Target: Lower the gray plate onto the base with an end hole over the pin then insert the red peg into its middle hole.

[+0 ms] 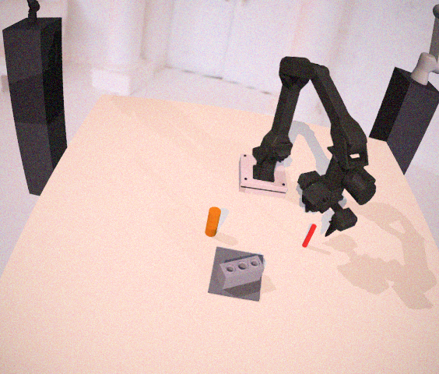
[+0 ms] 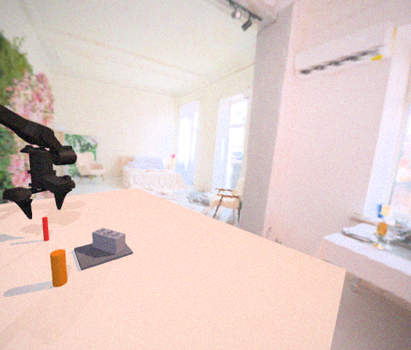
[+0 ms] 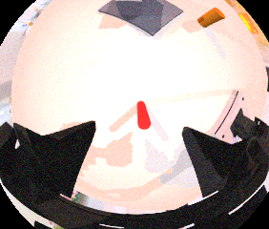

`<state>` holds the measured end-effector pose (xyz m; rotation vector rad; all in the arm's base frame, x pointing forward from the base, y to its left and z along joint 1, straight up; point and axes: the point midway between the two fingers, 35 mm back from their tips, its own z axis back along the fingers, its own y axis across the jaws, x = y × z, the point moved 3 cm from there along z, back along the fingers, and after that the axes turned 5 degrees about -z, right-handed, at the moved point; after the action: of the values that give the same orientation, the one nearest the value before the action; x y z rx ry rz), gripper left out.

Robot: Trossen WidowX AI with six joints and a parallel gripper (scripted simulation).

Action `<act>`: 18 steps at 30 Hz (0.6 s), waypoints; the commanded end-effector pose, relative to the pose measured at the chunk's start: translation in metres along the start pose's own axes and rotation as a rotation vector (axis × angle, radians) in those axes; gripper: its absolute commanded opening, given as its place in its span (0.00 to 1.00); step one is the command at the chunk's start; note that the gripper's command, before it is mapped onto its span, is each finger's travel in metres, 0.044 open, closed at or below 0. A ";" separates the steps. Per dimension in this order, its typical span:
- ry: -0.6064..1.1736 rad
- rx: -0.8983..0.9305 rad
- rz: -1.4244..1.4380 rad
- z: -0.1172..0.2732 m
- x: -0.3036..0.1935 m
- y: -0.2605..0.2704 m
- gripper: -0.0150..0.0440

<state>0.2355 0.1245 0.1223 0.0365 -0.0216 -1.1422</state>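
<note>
The gray plate (image 1: 240, 278) (image 2: 108, 243) is a thick block with three holes in its top. It sits level on the dark gray square base (image 1: 247, 293) (image 2: 89, 259) (image 3: 153, 26), turned a little against the base's edges. The pin cannot be made out. The red peg (image 1: 309, 235) (image 2: 45, 229) (image 3: 144, 116) stands upright on the table, apart from the base. My gripper (image 1: 317, 222) (image 2: 44, 213) (image 3: 140, 129) is open and empty, pointing down above the peg. In the wrist view the peg shows between the two fingers, below their tips.
An orange cylinder (image 1: 212, 221) (image 2: 58, 267) (image 3: 212, 17) stands upright on the table near the base, on the side toward the arm's mount. The arm's pale mounting plate (image 1: 247, 185) is farther back. Dark pedestals stand beyond the table's left and right edges.
</note>
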 end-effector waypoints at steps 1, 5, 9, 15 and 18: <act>0.002 -0.018 -0.003 -0.011 0.000 -0.002 1.00; 0.002 -0.018 -0.003 -0.018 0.000 -0.002 1.00; 0.002 -0.018 -0.003 -0.024 0.000 -0.002 1.00; 0.002 -0.018 -0.003 -0.034 0.000 -0.002 1.00; 0.002 -0.018 -0.003 -0.039 0.000 -0.003 1.00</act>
<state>0.2368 0.1248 0.0931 0.0369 -0.0218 -1.1434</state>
